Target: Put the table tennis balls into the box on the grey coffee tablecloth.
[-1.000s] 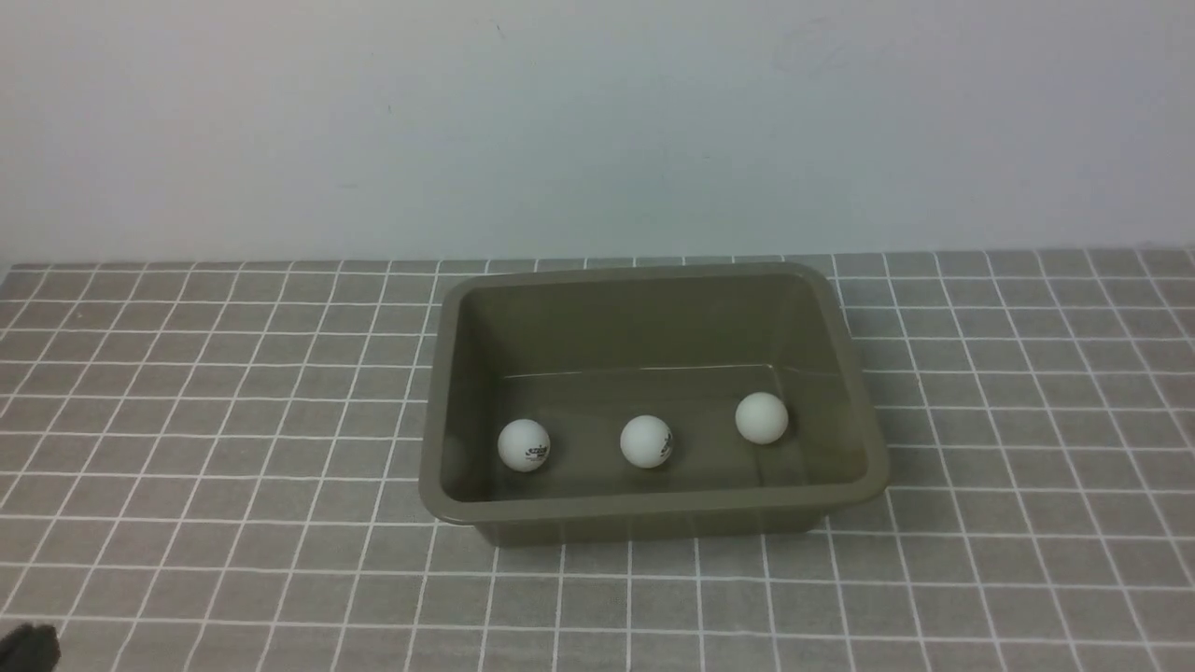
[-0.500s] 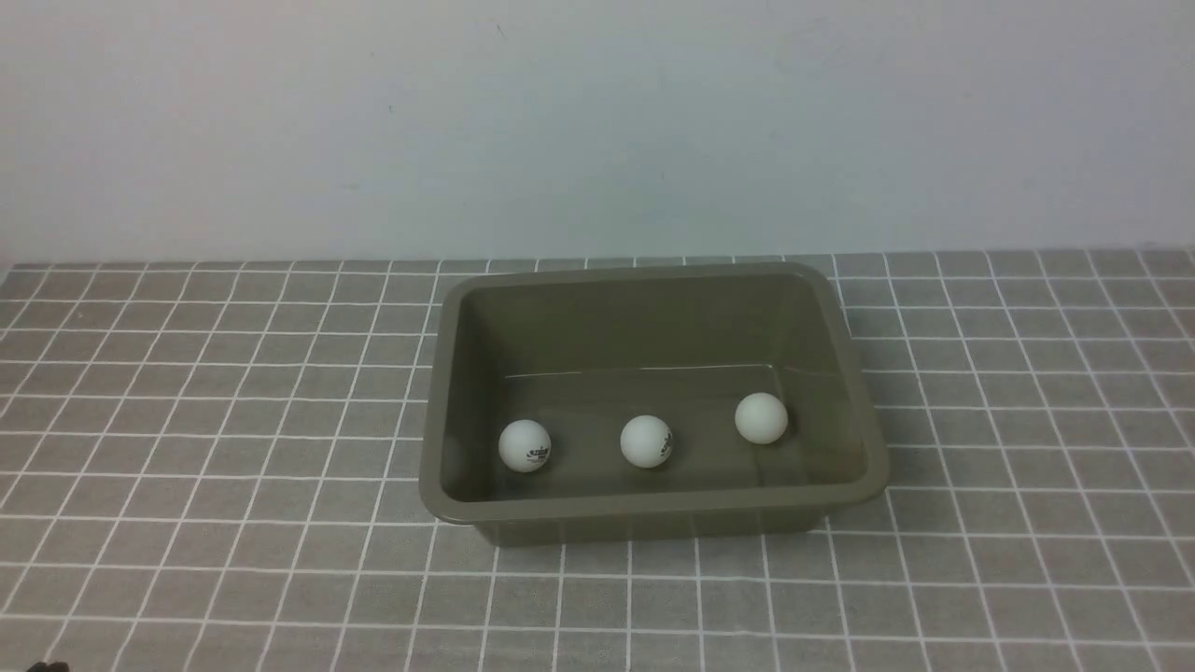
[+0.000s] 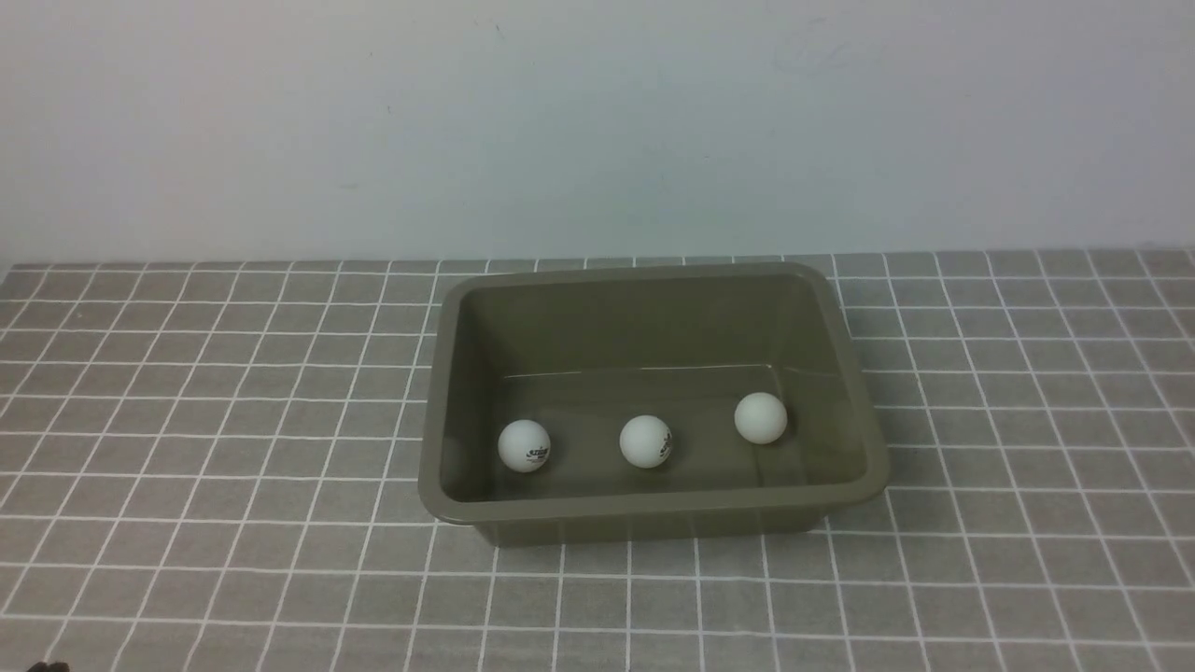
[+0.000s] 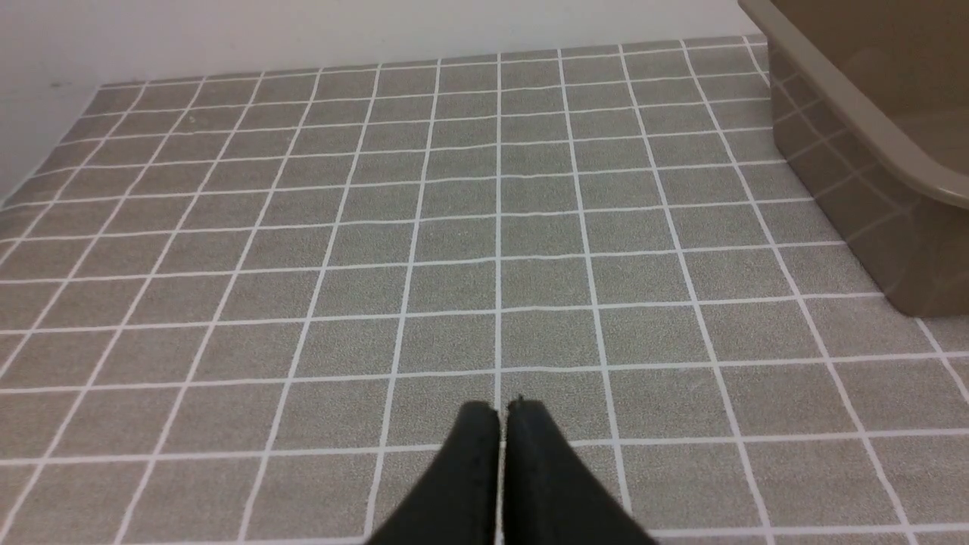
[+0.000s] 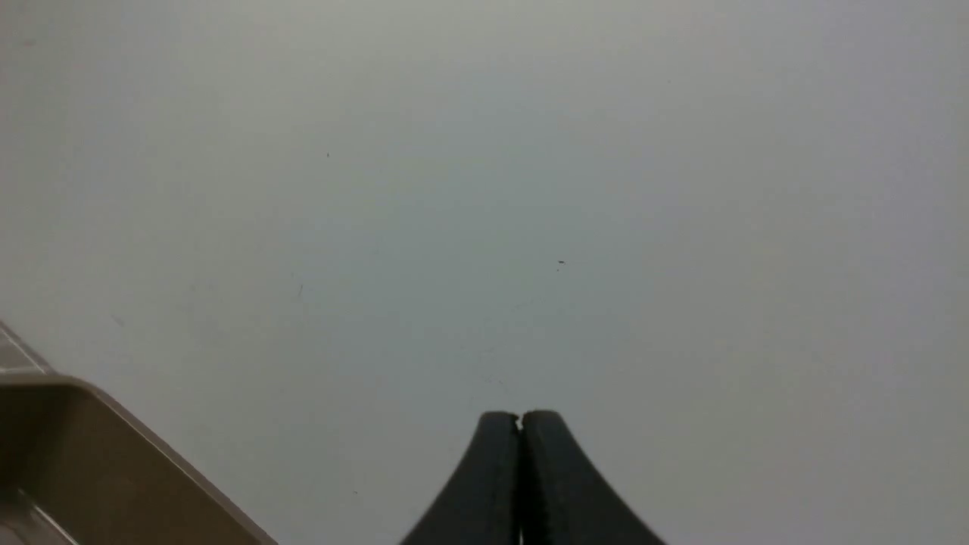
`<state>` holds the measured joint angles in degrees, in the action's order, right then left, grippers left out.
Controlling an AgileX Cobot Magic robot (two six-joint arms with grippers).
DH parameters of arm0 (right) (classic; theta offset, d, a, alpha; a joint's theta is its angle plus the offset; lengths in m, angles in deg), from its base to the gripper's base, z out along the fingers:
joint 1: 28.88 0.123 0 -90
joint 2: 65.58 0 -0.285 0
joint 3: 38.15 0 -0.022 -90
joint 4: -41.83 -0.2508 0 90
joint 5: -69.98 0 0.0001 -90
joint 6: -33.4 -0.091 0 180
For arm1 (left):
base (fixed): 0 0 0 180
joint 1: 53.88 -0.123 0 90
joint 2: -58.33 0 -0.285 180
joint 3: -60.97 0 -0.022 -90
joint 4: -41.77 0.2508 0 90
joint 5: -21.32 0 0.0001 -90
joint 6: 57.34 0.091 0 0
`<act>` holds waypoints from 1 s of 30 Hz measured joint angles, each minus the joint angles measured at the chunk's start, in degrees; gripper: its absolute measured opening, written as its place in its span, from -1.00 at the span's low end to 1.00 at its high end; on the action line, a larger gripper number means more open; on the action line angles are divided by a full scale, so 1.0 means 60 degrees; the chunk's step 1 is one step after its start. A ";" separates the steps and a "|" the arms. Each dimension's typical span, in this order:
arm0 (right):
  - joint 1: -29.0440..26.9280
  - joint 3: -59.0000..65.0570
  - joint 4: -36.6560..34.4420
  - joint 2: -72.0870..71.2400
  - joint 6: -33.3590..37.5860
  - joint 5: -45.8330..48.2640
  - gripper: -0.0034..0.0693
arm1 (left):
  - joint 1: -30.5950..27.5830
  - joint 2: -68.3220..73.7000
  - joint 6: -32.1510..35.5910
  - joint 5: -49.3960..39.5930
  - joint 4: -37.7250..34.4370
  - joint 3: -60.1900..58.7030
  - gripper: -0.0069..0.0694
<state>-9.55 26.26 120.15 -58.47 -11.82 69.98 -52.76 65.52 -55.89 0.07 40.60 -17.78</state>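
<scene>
Three white table tennis balls (image 3: 524,445) (image 3: 646,441) (image 3: 761,417) lie in a row inside the olive-brown box (image 3: 644,509), which stands on the grey coffee tablecloth (image 3: 205,420). In the left wrist view my left gripper (image 4: 503,409) is shut and empty, low over the cloth (image 4: 454,227), with the box (image 4: 855,113) off to one side. My right gripper (image 5: 520,416) is shut and empty too, facing the pale wall, a corner of the box (image 5: 113,446) beside it. Only a dark sliver of the left gripper (image 3: 47,666) shows at the front view's bottom left edge.
A plain pale wall (image 3: 597,121) rises right behind the cloth's far edge. Checked cloth (image 3: 1027,420) stretches on both sides of the box and in front of it.
The dark left gripper tip at the front view's bottom left corner has drawn back almost out of frame. The balls and the box have stayed put.
</scene>
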 joint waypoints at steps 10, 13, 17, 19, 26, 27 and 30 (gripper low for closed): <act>0.0000 0.0224 -0.5016 0.0000 0.0498 0.0384 -0.95 | 0.0000 0.0000 0.0000 0.0000 0.0000 0.0000 -0.83; 0.0000 0.0224 -0.7888 0.0000 0.1657 0.0980 -0.95 | 0.0000 0.0000 0.0000 0.0000 0.0000 0.0000 -0.83; 0.0000 0.0243 -1.1228 0.0000 0.4654 0.1962 -0.95 | 0.0000 0.0000 0.0000 0.0000 0.0000 0.0000 -0.83; 0.0000 0.0243 -1.2178 0.0000 0.5714 0.2128 -0.95 | 0.0000 0.0000 0.0000 0.0000 0.0000 0.0000 -0.83; 0.0000 0.0391 -1.3323 0.0000 0.7398 0.2264 -0.95 | 0.0000 0.0000 0.0000 0.0000 0.0000 0.0000 -0.83; 0.0000 0.0480 -1.3272 0.0000 0.7431 0.2352 -0.95 | 0.0000 0.0000 0.0000 0.0000 0.0000 0.0000 -0.83; -0.0457 0.0839 -1.2977 0.0000 0.7431 0.2711 -0.95 | 0.0000 0.0000 0.0000 -0.0003 -0.0002 0.0000 -0.83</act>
<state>-12.29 31.29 42.29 -58.47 32.77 86.25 -52.76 65.52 -55.89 0.05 40.59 -17.78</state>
